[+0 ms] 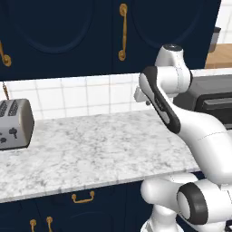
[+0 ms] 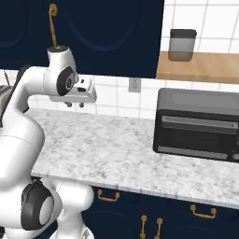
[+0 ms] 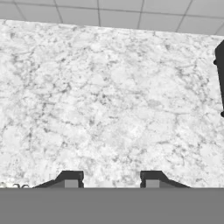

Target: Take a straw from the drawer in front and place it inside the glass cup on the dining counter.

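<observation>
While the white arm rises over the veined grey-white marble surface (image 1: 90,145), the left base view shows a grey toaster (image 1: 13,124) and a navy drawer with a curved brass pull (image 1: 83,197). The right base view adds a black microwave (image 2: 198,125), a wooden shelf (image 2: 200,67) and a dark canister (image 2: 182,45). In the hand view the gripper (image 3: 111,180) hangs above bare marble, jaws apart and empty.

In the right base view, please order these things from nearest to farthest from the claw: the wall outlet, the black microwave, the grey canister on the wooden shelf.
Judged from the claw, above the marble worktop:
1. Wall outlet, on the tiled wall just right of it.
2. Black microwave, farther right on the worktop.
3. Grey canister, up on the wooden shelf, upper right.
</observation>
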Controlling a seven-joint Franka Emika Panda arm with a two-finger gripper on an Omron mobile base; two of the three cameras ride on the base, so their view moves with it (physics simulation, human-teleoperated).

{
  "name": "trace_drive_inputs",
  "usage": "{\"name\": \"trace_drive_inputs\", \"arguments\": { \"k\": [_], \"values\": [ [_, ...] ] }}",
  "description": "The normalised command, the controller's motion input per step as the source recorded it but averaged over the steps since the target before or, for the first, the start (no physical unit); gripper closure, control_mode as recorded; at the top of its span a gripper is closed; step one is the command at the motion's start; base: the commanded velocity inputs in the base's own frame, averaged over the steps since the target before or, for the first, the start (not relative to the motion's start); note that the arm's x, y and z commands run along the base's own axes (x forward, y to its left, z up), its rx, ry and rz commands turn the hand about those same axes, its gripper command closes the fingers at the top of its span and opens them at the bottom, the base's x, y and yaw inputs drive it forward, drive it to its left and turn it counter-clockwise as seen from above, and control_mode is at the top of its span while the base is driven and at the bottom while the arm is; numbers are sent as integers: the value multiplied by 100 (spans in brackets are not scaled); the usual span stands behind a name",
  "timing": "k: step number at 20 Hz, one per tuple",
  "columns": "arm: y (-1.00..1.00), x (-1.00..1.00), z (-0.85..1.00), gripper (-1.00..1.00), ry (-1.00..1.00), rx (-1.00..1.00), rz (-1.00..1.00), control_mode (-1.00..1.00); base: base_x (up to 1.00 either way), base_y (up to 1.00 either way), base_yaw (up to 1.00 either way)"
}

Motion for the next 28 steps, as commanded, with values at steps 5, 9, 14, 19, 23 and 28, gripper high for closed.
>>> {"name": "trace_drive_inputs", "arguments": {
  "k": [5,9,14,19,23,28],
  "values": [
    [0,0,0,-100,0,0,0,100,-41,0,0],
    [0,0,0,-100,0,0,0,100,-100,0,0],
    [0,0,0,-100,0,0,0,100,-45,-26,22],
    [0,0,0,-100,0,0,0,100,1,-68,49],
    [0,0,0,-100,0,0,0,100,0,-82,57],
    [0,0,0,-100,0,0,0,100,0,-85,57]
  ]
}}
